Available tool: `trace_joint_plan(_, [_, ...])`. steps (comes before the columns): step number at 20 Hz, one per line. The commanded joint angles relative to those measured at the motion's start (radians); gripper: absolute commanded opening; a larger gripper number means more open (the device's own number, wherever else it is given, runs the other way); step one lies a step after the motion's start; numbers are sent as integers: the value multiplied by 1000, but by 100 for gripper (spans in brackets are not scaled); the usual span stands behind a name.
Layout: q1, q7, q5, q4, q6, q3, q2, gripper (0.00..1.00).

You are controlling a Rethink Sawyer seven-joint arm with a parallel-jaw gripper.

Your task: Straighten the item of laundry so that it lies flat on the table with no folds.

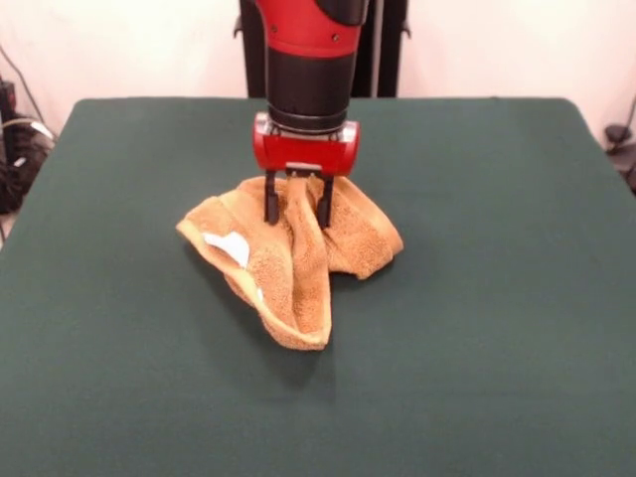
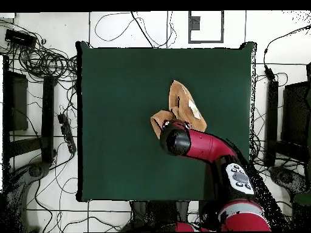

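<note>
The orange-tan towel [image 1: 298,263] lies crumpled in the middle of the dark green table [image 1: 497,298], with raised folds and a ridge running toward the near side. Its white label [image 1: 231,245] shows on the left fold. My gripper [image 1: 297,211] stands upright over the towel's far part. Its two black fingers [image 1: 270,202] are apart, pressed down into the cloth on either side of a fold. In the overhead view the towel [image 2: 180,100] lies bunched, its label [image 2: 194,109] showing, and the red arm [image 2: 200,145] covers the gripper and part of the towel.
Green table top [image 2: 121,121] spreads wide on all sides of the towel. Cables and dark equipment [image 2: 36,60] lie on the floor beyond the table's edges. The black pedestal [image 1: 388,45] stands behind the table's far edge.
</note>
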Motion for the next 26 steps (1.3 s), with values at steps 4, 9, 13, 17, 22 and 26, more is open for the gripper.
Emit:
trace_joint_plan(4, [31, 165, 13, -46, -36, 34, 42, 0])
trace_joint_plan(9, [36, 184, 25, -37, -43, 29, 39, 0])
trace_joint_plan(13, [56, 207, 32, -18, -56, 10, 33, 0])
trace_joint_plan(17, [76, 227, 47, -4, -63, 1, 18, 0])
trace_joint_plan(22, [157, 300, 145, 50, 128, -24, -145, 0])
trace_joint_plan(26, [265, 331, 184, -10, 282, -129, -196, 0])
